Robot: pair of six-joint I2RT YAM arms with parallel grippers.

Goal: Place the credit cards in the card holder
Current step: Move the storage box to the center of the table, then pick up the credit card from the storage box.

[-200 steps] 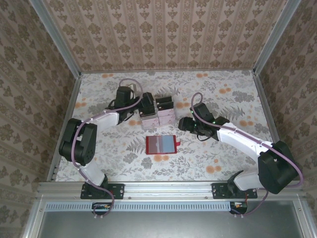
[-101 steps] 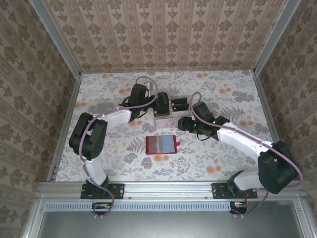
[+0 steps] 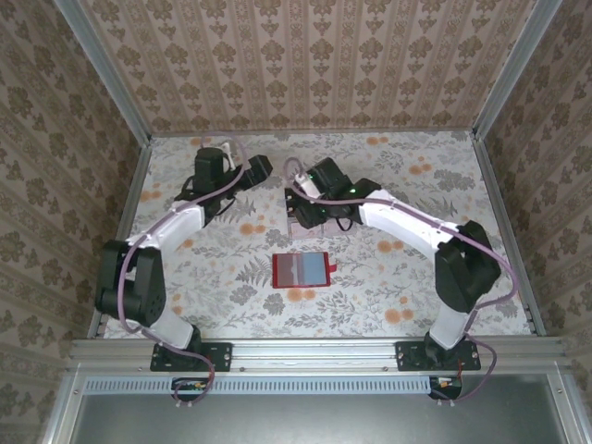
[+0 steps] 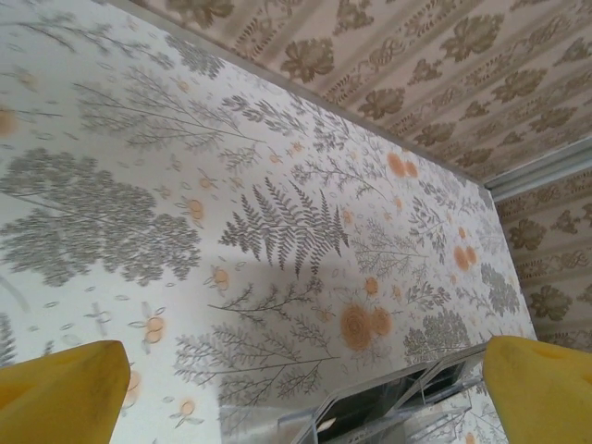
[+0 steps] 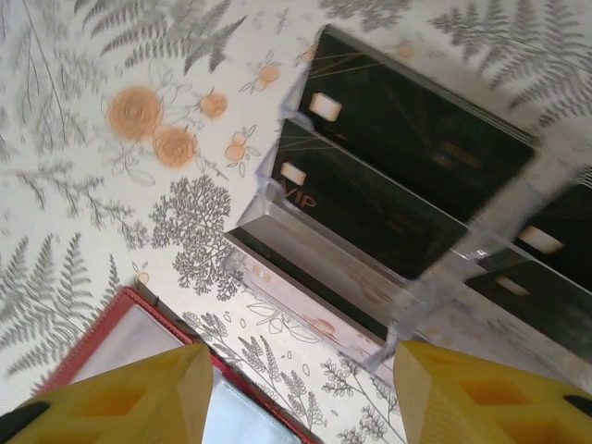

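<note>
Right gripper (image 5: pixel 301 396), seen from its wrist camera: the two yellow fingertips (image 5: pixel 125 393) stand spread apart, with nothing pinched between them and no contact with any object. They hang over the floral-patterned table (image 3: pixel 416 277), between the card holder and a clear, tiered acrylic stand (image 5: pixel 435 277).

The credit cards (image 5: pixel 412 129), flat rectangles with black faces and small pale chips, sit upright in the tiers of that stand. A pinkish-white card edge shows in the nearest tier. The small red rectangular card holder (image 3: pixel 302 269) lies open and flat on the table, just in front of the stand, with its greyish pockets facing up.

Left gripper (image 4: pixel 301 388): its yellow fingertips (image 4: pixel 65 384) stand at the two bottom corners of the left wrist view, fully spread and empty, above bare tabletop. In the top view this arm reaches toward the far left of the table, apart from the stand.

Hidden or unclear:
- Each tier covers the lower part of the card behind it.
- The right side of the stand is blurred in the right wrist view, so the number of cards cannot be told.
- The frame's bottom edge cuts off the card holder there.
- In the top view the right arm's wrist covers the far part of the stand.
- In the left wrist view a corner of the stand is cut off at the bottom edge.
</note>
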